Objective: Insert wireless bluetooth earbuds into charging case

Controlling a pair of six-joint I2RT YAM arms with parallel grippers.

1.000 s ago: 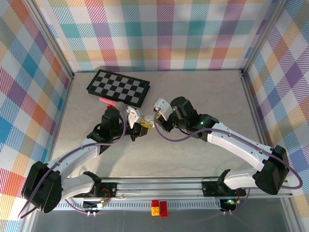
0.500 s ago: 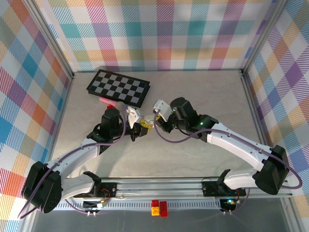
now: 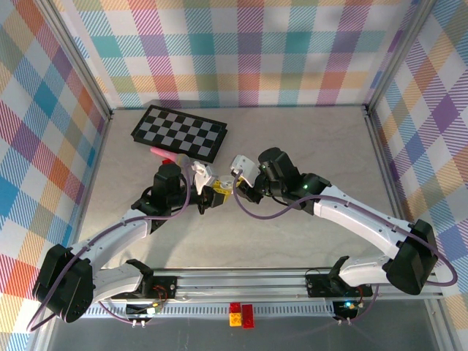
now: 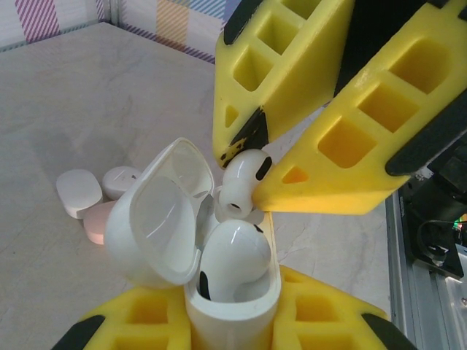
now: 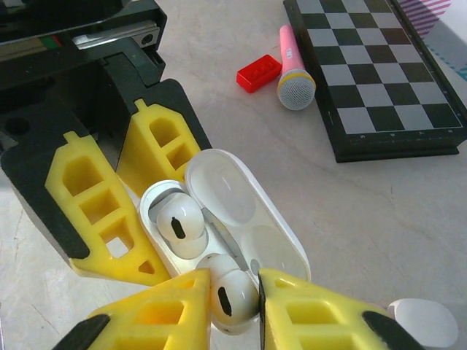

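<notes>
Your left claw (image 4: 230, 321) grips the open white case (image 4: 157, 219); right claw (image 5: 235, 288) pinches a white earbud (image 4: 244, 182). Right wrist adds a pink microphone (image 5: 294, 73).

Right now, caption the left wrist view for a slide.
Left gripper holds the open case, one earbud seated; right gripper pinches the second earbud.

earbuds (image 5: 180, 224) white | charging case (image 5: 241, 211) white | chessboard (image 5: 379, 73) black-grey checks | toy microphone (image 5: 291, 67) pink, grey head | brick (image 5: 258, 73) red | walls (image 3: 256, 51) pastel plaid

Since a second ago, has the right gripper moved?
Yes, slightly: the right gripper has crept down in the top view, slightly away from the chessboard.
</notes>
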